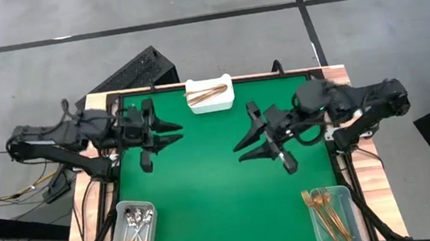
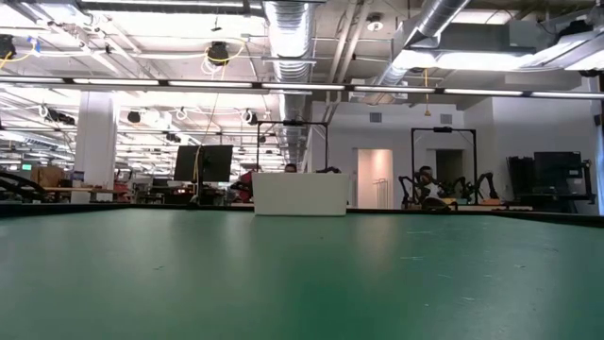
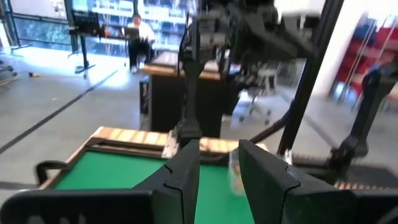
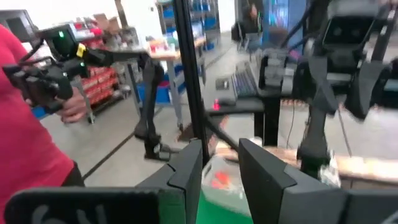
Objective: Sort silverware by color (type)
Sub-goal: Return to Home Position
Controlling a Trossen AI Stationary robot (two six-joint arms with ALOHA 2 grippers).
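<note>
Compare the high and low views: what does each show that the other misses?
Only the high view: the left tool and right tool, both open above the green mat; red-handled spoons in one clear bin, gold forks in another; gold knives inside the white tray. Only the low view: the room behind, with ceiling ducts and monitors. Both: the mat and the white tray.

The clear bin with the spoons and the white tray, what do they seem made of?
Clear bin: likely transparent plastic; the spoons show through its walls. White tray: opaque, matte white, probably plastic, though ceramic can't be ruled out.
</note>
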